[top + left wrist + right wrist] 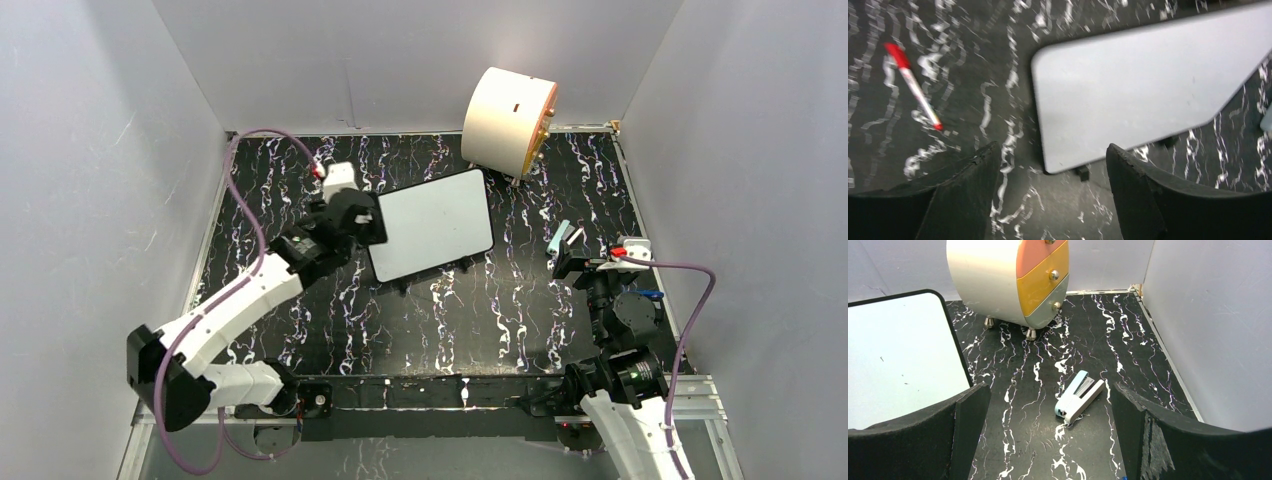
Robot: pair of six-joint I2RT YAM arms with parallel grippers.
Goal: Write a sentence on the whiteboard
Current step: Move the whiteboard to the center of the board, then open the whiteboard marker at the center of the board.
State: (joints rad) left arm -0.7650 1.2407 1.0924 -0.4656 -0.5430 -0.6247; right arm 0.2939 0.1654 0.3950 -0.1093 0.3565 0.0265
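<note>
The whiteboard (432,222) stands propped up mid-table, tilted, with a thin black rim. Its face is blank; no sentence shows on it. My left gripper (356,216) hovers at the board's left edge. In the left wrist view it (1053,150) is open with nothing between its fingers, above the near corner of the board (1138,90). A red-capped marker (913,85) lies loose on the table to the left of that gripper. My right gripper (1050,390) stands open and empty at the right, over bare table near a stapler, with the whiteboard (898,355) to its left.
A cream cylindrical drawer unit (508,120) with orange and yellow drawer fronts (1040,275) stands at the back. A pale blue and white stapler (1080,396) lies just beyond my right gripper. Grey walls (720,150) close in the black marbled table on three sides.
</note>
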